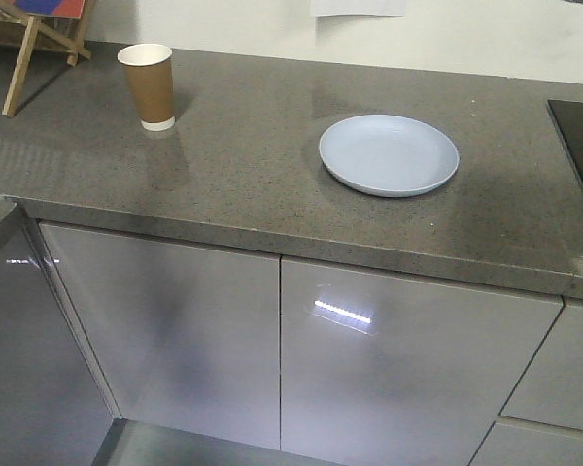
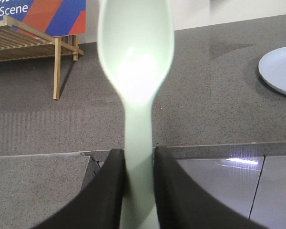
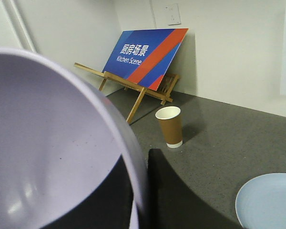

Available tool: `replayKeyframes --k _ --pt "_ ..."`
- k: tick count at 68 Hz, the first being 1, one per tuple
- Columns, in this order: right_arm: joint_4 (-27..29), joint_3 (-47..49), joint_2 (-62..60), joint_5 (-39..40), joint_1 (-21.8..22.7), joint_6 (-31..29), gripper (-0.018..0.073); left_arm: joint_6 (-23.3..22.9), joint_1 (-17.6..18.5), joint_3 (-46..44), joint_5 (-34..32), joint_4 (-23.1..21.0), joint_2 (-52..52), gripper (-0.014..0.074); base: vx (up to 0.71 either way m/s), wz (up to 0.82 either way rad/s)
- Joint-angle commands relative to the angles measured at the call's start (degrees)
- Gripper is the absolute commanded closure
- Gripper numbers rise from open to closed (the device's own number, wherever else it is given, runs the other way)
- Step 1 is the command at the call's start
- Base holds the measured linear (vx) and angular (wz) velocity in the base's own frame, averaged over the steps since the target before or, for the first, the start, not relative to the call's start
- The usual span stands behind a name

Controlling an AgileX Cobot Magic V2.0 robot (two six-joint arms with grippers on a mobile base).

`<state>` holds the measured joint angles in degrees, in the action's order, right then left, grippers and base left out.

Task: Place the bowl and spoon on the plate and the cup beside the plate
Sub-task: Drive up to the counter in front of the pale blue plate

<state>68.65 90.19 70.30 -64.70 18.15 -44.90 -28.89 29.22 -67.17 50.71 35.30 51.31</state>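
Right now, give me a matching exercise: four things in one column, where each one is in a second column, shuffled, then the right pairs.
Things
1. paper cup
2. plate
3. spoon
4. bowl

Places
A. clamped by its rim in the right tool
B. lying flat on the countertop, nothing on it
C. held by its handle in the left tool
D. standing upright on the countertop, apart from the plate

Pairs: 1-D, 2-B, 3-C, 4-A
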Motion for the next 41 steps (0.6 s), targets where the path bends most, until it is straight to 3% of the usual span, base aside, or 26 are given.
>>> replayKeyframes --k 1,41 --pt "3.69 1.40 -1.35 2.30 0.09 -0.57 0.0564 -0.42 0.00 -1.33 -3.30 1.88 -0.42 0.0602 0.05 -0.03" --pt "3.69 1.40 -1.35 2.30 0.09 -0.57 0.0564 -0.42 0.00 -1.33 -3.30 1.88 -0.42 0.0602 0.04 -0.06"
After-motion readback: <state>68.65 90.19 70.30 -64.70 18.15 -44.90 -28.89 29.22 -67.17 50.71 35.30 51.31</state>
